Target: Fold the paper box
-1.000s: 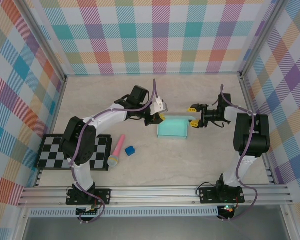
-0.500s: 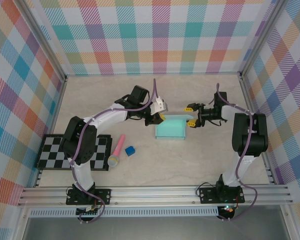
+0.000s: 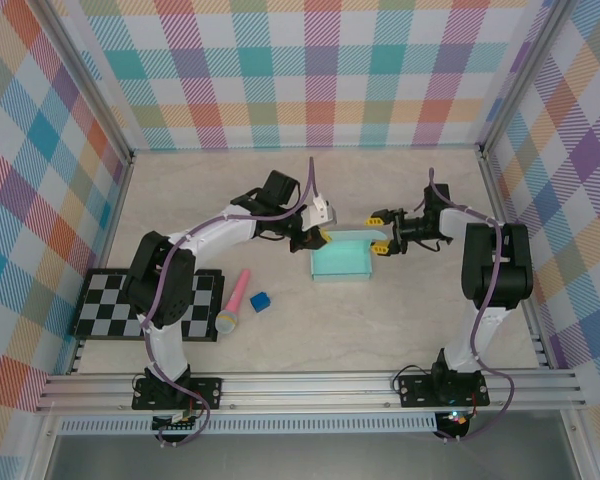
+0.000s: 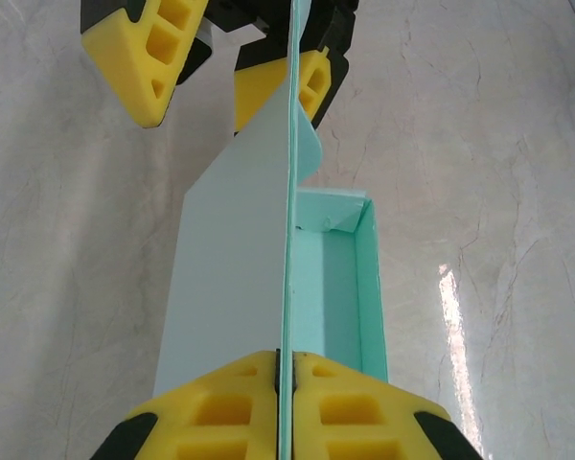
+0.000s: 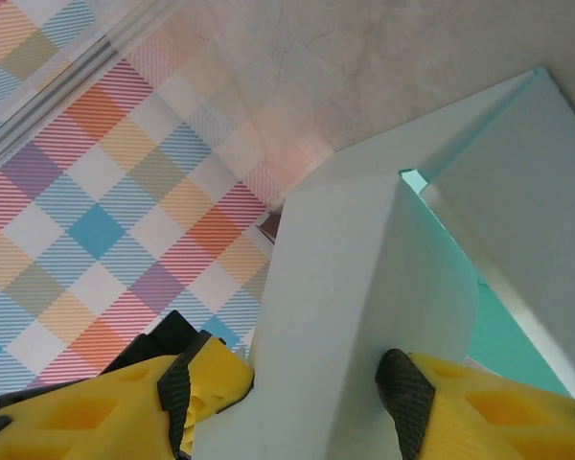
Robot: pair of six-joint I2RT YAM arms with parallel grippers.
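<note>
The paper box (image 3: 342, 263) is a pale mint open tray in the middle of the table, with its back panel standing up. My left gripper (image 3: 323, 238) is at the box's left rear corner. In the left wrist view its jaws (image 4: 286, 369) are shut on the edge of the upright panel (image 4: 240, 278), beside the tray's interior (image 4: 335, 287). My right gripper (image 3: 380, 232) is at the right rear corner, jaws apart. A bent flap (image 5: 355, 287) lies between its fingers (image 5: 302, 393), and the right pad (image 5: 402, 383) touches the card. Its yellow fingers (image 4: 144, 57) show at the panel's far end.
A pink microphone-shaped toy (image 3: 235, 300) and a small dark blue cube (image 3: 260, 300) lie left of the box. A black-and-white checkered mat (image 3: 105, 305) sits at the near left. Plaid walls (image 3: 310, 70) enclose the table on three sides.
The right gripper has moved slightly left along the box's rear edge. The box has shifted a little left with it. The left gripper keeps its hold on the panel.
</note>
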